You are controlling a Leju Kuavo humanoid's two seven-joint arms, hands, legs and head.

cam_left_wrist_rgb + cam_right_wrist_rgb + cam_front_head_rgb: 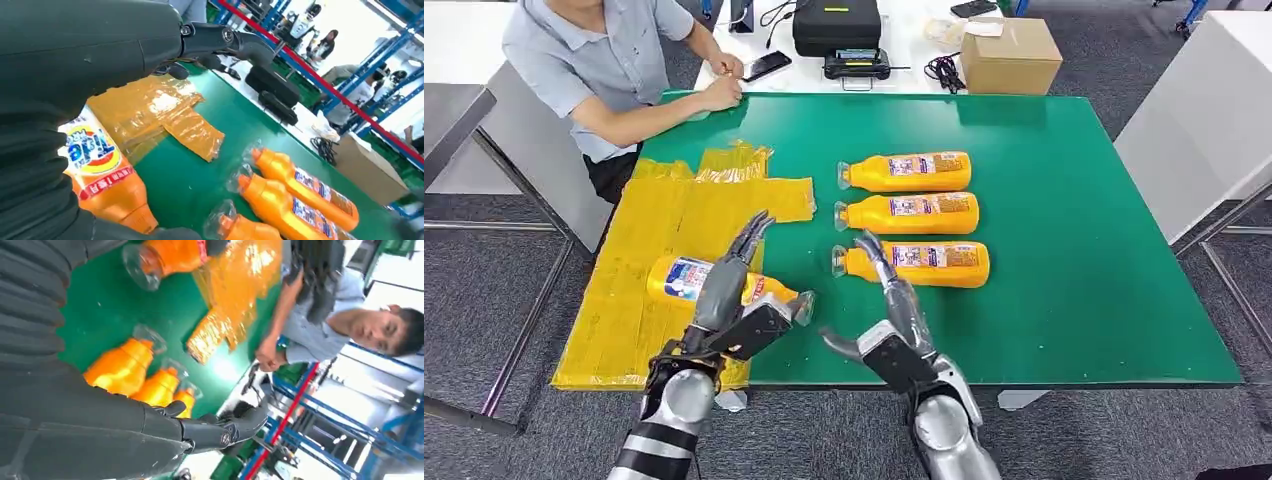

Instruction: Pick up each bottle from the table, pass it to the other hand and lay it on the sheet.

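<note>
bottle [686,279], glossy orange plastic, on crinkled yellow sheet [659,215].

Both hands, left [729,295] and right [892,318], hover with fingers extended.

Left hand [729,290] hovers over an orange bottle [682,279] lying on the yellow sheet [639,260]; three bottles [911,212] lie on the green desk [1074,220].

Left hand [724,300] covers middle of bottle [679,278] beneath it | contact unclear | bottle label [92,155] cut by palm | person's head cropped
</note>
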